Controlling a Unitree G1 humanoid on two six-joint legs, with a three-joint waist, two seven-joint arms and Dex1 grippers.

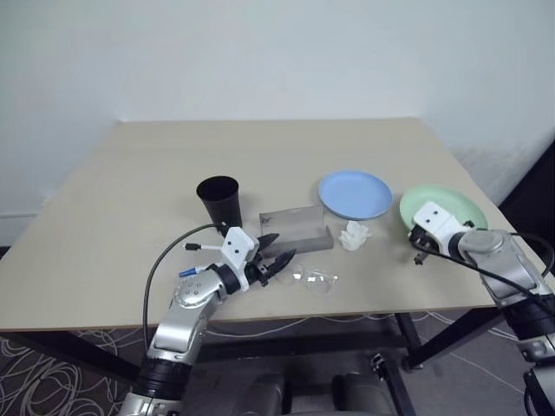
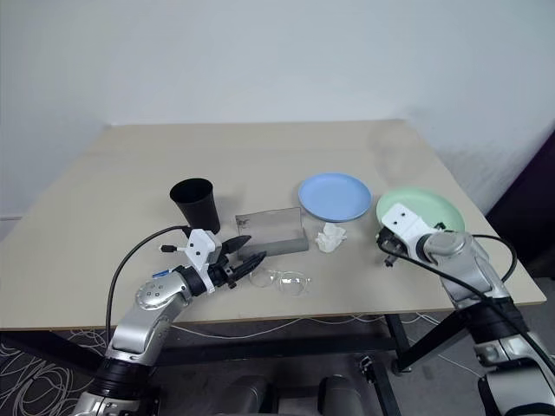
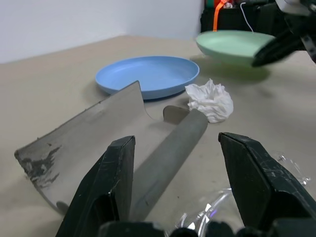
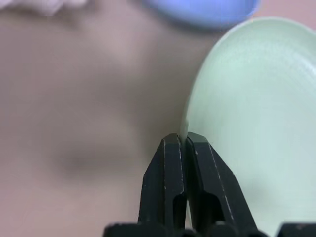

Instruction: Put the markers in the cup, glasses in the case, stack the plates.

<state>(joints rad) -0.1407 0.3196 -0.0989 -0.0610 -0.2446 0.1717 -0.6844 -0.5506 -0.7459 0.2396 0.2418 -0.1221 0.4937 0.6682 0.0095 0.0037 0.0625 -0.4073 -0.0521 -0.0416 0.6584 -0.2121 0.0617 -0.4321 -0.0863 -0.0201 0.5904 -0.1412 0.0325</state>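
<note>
The right gripper (image 4: 183, 140) has its two black fingers pressed together on the near rim of the mint green plate (image 1: 451, 204), pinching its edge. In the left wrist view that plate's rim sits a little above the tabletop where the gripper holds it.

The left gripper (image 1: 273, 254) points level across the table (image 1: 130, 173), its fingers (image 3: 116, 182) spread apart with nothing between them. It sits just on the near side of the case (image 1: 297, 229) — the landmark for everything else here.

The case is a dark grey box lying open near the middle of the table, its thin lid (image 3: 94, 128) tilted up from the rounded body (image 3: 170, 148). The glasses (image 1: 314, 277), fully clear, lie on the table just in front of the case, beside the left gripper's fingertips and outside the case. A crumpled white tissue (image 1: 355, 235) lies just right of the case. The light blue plate (image 1: 355, 194) rests behind and to the right of the case, and the mint green plate lies further right again, the two plates side by side and apart — not stacked.

The black cup (image 1: 218, 200) stands upright just left of the case, behind the left gripper. One marker with a black cap (image 1: 198, 247) and one with a blue cap (image 1: 192, 271) lie left of and nearer than the case, partly hidden by the left arm, outside the cup.
</note>
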